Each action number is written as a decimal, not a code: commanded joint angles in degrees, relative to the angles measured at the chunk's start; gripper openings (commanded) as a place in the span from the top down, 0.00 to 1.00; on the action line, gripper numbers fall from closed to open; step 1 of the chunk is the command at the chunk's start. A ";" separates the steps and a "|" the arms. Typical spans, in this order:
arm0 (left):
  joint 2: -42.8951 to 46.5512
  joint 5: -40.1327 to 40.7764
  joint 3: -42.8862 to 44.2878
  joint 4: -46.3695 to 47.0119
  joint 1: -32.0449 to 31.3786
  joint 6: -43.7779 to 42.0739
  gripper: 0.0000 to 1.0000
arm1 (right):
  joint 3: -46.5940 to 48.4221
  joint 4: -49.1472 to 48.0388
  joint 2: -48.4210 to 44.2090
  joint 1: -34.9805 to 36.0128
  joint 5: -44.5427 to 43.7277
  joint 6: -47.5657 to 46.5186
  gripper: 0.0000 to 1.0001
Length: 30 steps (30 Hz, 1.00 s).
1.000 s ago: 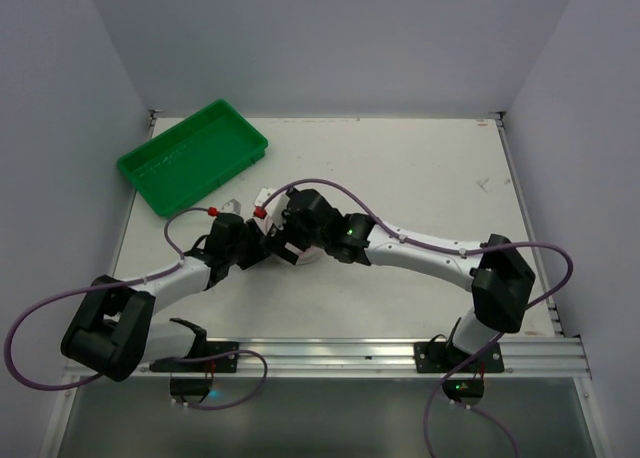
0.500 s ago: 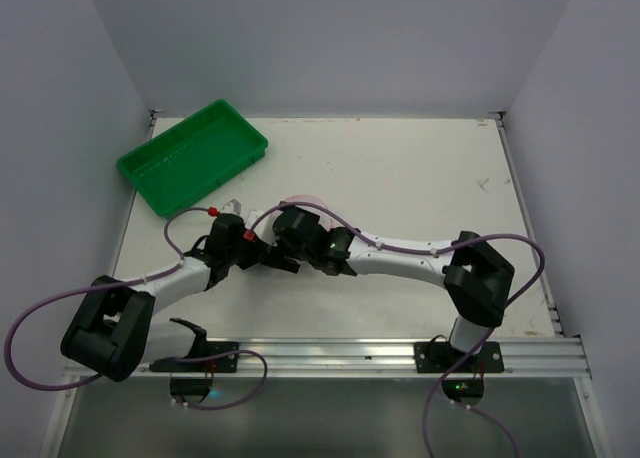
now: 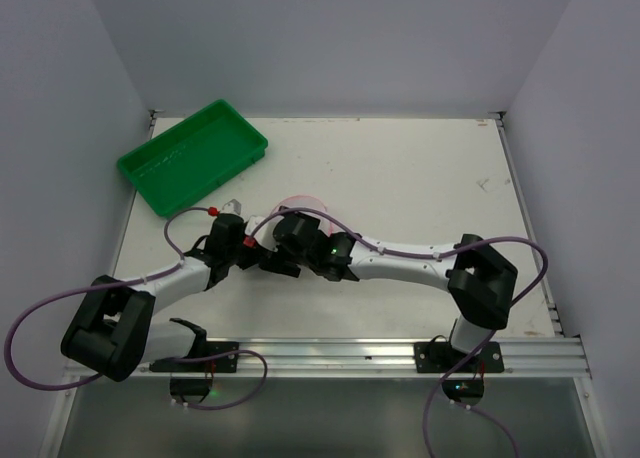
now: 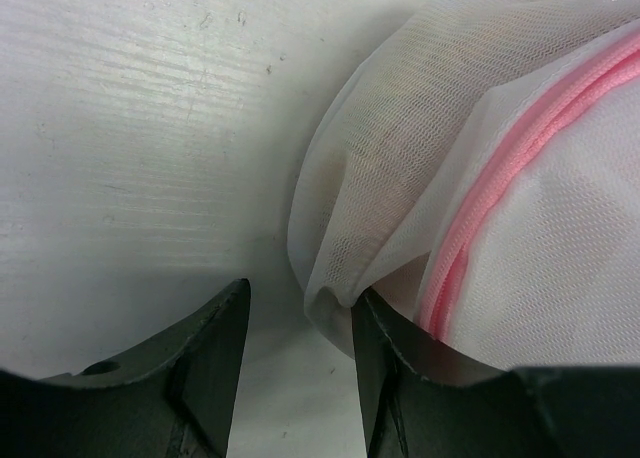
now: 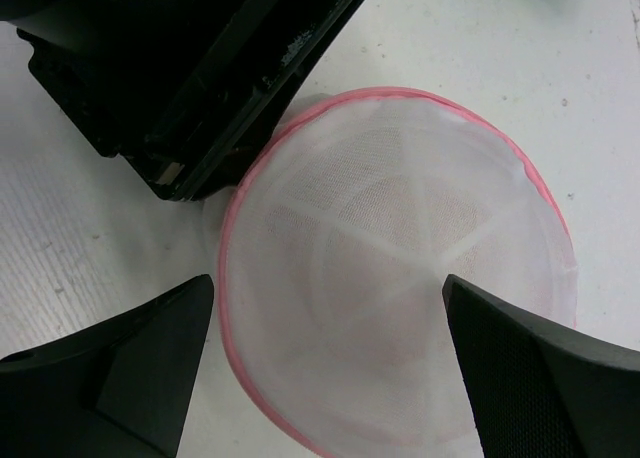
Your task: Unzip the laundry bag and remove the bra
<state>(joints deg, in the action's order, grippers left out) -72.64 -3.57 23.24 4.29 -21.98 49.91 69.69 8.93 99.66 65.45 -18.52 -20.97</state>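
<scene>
Now the laundry bag (image 5: 400, 278) sits between released right jaws, beside parted left jaws.

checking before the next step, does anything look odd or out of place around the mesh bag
Nothing looks spilled or damaged. The laundry bag has its mesh bunched into a fold against one finger of the open left gripper. The green tray sits at an angle to the edges of the table.
</scene>
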 commanded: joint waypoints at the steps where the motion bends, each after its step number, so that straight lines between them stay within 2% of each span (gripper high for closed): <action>1: -0.84 2.34 0.05 -1.13 0.27 -1.75 0.51 | -1.14 -2.34 -3.24 0.82 -0.02 0.49 0.01; 9: -0.48 2.08 0.31 -1.66 0.36 -1.83 0.52 | -1.40 -3.57 -1.66 1.08 -0.81 0.67 0.01; 17: 0.66 2.61 -0.30 -2.54 0.27 -2.27 0.55 | -0.44 -8.58 1.50 0.99 -8.54 -1.97 0.01; 23: 1.01 2.26 -1.62 -2.36 0.27 -1.92 0.56 | -0.08 -9.28 1.60 0.99 -7.67 -2.32 0.01; 30: 1.19 2.52 -1.10 -2.71 0.27 -2.01 0.56 | -2.18 -5.50 -3.15 1.70 -0.99 1.72 0.01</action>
<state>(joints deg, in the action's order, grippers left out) -71.83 -2.98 22.70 3.75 -21.98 49.84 68.16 3.14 101.01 66.43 -22.52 -21.23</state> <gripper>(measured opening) 0.441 0.985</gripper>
